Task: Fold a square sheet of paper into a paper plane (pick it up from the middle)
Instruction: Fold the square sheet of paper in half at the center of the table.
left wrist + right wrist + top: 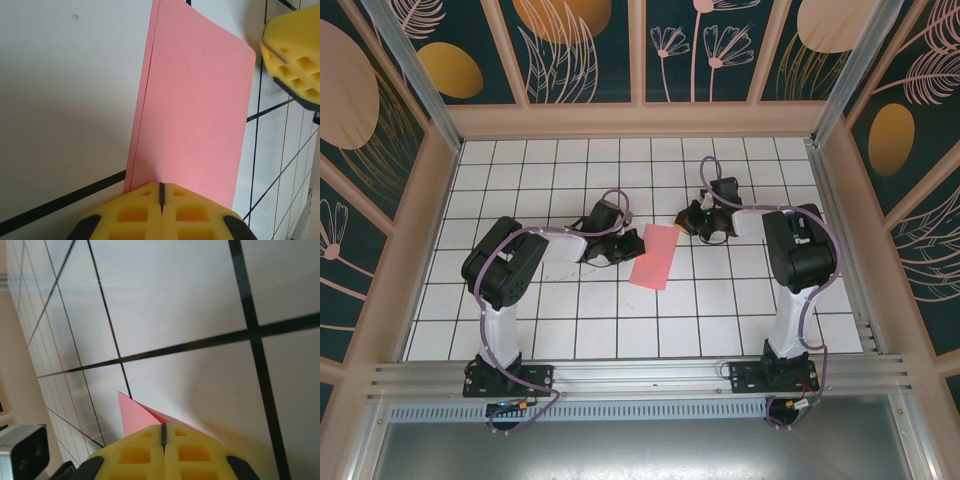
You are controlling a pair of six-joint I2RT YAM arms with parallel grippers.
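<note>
The square sheet of paper (655,258) lies folded in half as a salmon-pink rectangle on the white grid table (570,300). My left gripper (620,247) is at its left long edge, shut, its yellow tips (161,186) resting on the sheet (195,110); two layers show along the sheet's left edge. My right gripper (687,224) is at the sheet's far right corner, also shut (163,426). A pointed pink corner (132,417) pokes out from under its tips, the layers slightly parted. I cannot tell whether either gripper pinches the paper.
The right gripper's yellow finger (295,60) shows beyond the sheet's far corner in the left wrist view. Patterned walls (640,50) and a wooden rim (430,220) enclose the table. An aluminium rail (640,378) carries both arm bases at the near edge.
</note>
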